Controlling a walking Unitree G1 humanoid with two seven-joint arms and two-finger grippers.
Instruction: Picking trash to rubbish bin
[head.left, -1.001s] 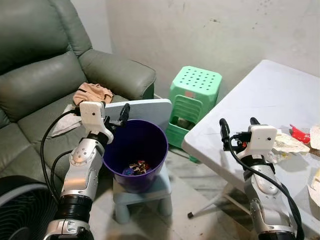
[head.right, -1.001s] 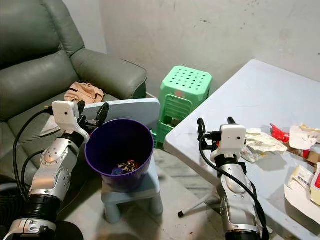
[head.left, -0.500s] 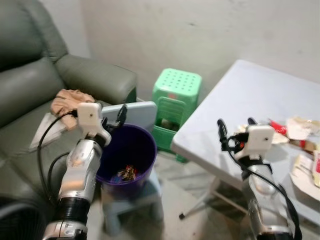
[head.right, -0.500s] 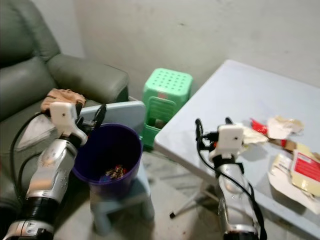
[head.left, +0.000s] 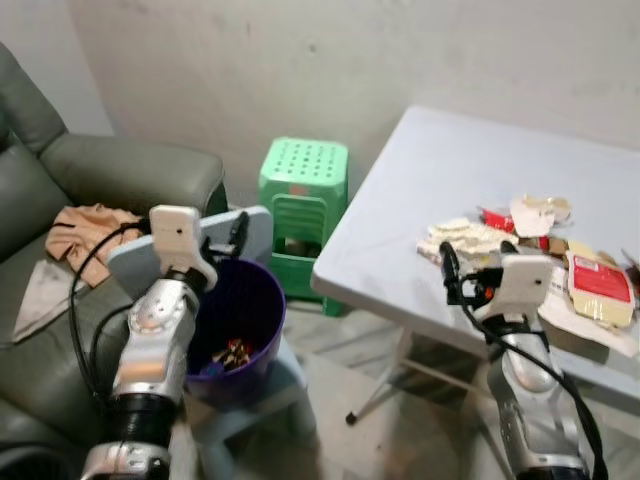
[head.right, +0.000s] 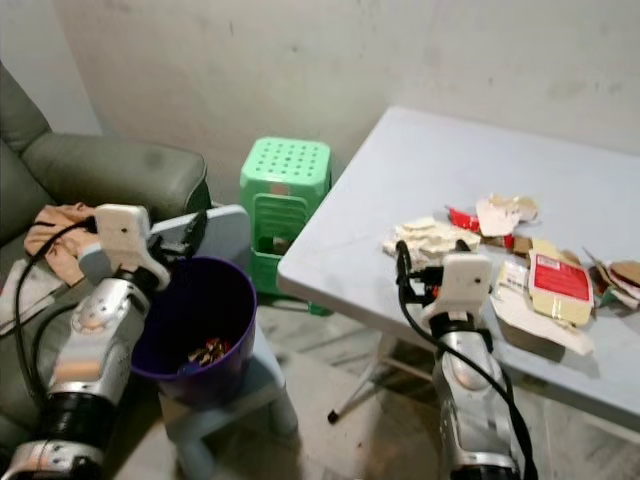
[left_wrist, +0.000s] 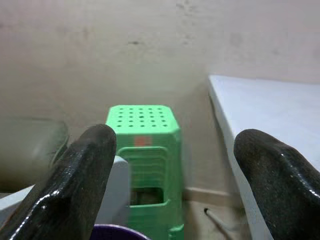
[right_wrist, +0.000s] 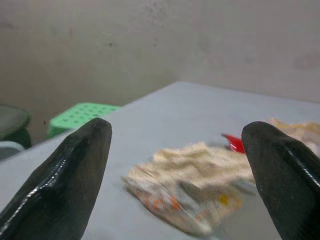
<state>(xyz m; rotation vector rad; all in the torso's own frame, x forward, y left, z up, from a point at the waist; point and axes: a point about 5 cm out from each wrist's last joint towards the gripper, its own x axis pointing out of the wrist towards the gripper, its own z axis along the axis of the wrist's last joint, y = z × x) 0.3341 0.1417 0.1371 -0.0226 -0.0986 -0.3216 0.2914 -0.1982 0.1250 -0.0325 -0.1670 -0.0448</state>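
A purple bin with a few scraps of trash at its bottom stands on a low pale-blue stool. My left gripper hovers open at the bin's rim, empty. On the white table lie a crumpled printed wrapper, a red wrapper, crumpled paper and a red-labelled packet. My right gripper is open and empty over the table's front edge, just short of the printed wrapper.
A green plastic stool stands by the wall between bin and table. A grey-green sofa with a tan cloth is at the left. A pale board leans behind the bin. Table legs stand on the bare floor.
The camera has swung to the right: sofa and bin slid left and more of the table's trash came into view. Both grippers stay open and have turned with the camera.
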